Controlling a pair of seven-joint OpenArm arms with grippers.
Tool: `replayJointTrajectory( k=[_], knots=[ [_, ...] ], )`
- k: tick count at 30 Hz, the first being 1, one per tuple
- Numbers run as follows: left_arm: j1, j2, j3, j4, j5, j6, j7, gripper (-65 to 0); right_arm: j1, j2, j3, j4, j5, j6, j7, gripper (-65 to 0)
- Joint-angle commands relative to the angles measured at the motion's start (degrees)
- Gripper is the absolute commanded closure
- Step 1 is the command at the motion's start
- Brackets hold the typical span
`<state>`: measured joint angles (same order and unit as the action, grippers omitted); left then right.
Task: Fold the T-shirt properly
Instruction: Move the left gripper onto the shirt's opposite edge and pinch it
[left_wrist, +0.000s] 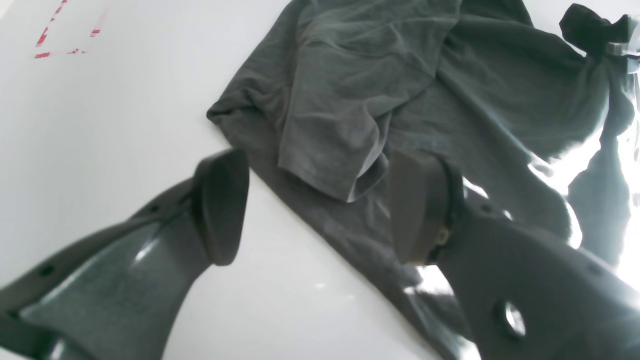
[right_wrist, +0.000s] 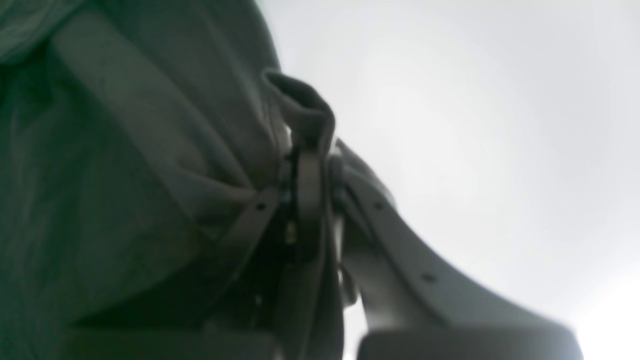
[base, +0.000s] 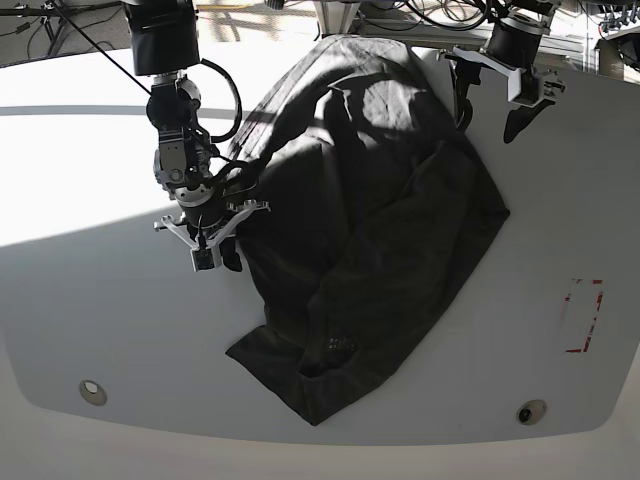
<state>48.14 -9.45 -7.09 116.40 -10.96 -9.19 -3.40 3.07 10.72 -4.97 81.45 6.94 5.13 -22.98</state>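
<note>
You have the T-shirt (base: 370, 230) spread in a loose, wrinkled heap across the middle of the white table (base: 90, 310), running from the top centre of the base view down to a bunched corner near the bottom centre, where a small pale printed mark shows. Your right gripper (right_wrist: 312, 145), at the left of the base view, is clamped on a pinch of the shirt's edge; its wrist view shows cloth folded over and squeezed between the closed jaws. Your left gripper (left_wrist: 320, 205), at the upper right of the base view, hangs with its jaws wide apart over a sleeve (left_wrist: 330, 145) and holds nothing. This looks like the early grasping stage, before any fold is made. Next you probably need the left gripper to come down and take the cloth beneath it, so both arms can pull the shirt flat. Red tape marks (base: 585, 315) sit at the right, clear of the shirt.
</note>
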Motion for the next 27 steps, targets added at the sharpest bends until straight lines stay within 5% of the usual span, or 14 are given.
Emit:
replayJointTrajectory(
  k=[1, 23, 27],
  knots=[
    [0.56, -0.20, -0.01, 0.99, -0.04, -0.35, -1.79, -40.8, 0.52, 1.31, 0.48, 3.99, 0.26, -0.37, 1.07, 0.0],
    [-7.48, -0.45, 6.34, -0.03, -0.96, -0.39, 0.29, -41.1, -0.96, -1.39, 1.33, 18.62, 0.91, 0.48, 0.65, -0.2],
    [-10.42, -0.34, 9.24, -2.06, -2.48, -0.76, 7.69, -41.7, -2.58, -2.24, 0.61, 17.85, 1.08, 0.52, 0.19, 0.0]
  ],
)
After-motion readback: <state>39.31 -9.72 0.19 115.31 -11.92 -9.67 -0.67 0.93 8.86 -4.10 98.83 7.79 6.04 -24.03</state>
